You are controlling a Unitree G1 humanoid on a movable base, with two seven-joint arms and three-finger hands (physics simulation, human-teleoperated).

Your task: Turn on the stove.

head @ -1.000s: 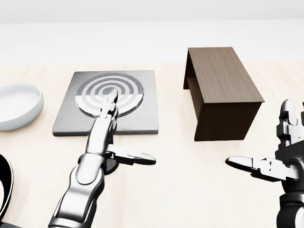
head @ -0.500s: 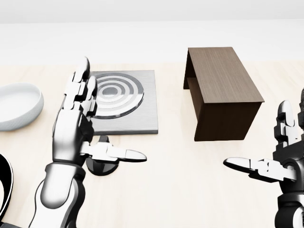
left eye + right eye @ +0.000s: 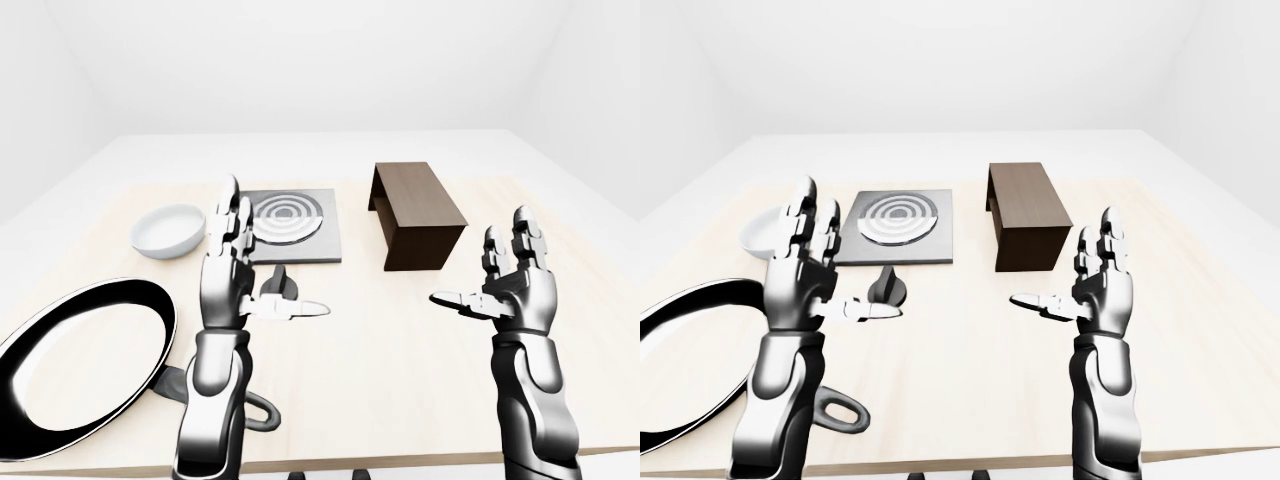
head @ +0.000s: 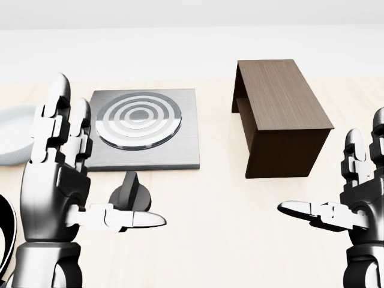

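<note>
- Pulled back and lifted since a second ago, the left hand (image 4: pixel 57 180) has come off the burner rings it was pointing over and now stands upright, fingers (image 4: pixel 60 114) spread apart, thumb jutting right — gripping nothing.
- Just beyond that thumb sits the black knob (image 4: pixel 130 193), near the thumb tip but seemingly not touched; I cannot tell for certain.
- Farther off, right past the knob, lies the stove (image 4: pixel 144 129), a grey plate with ringed burner, its near edge just beside the knob.
- On the right, the right hand (image 4: pixel 354 204) hovers open too, fingers apart, well clear of the knob and near the brown wooden box (image 4: pixel 279 114).
- At the left, a white bowl (image 3: pixel 168 228) and a black frying pan (image 3: pixel 85 365) stand aside.
- My worry: the raised hand is close to the knob — a blind reach could slide it along the table (image 4: pixel 228 240) rather than turn it.
</note>
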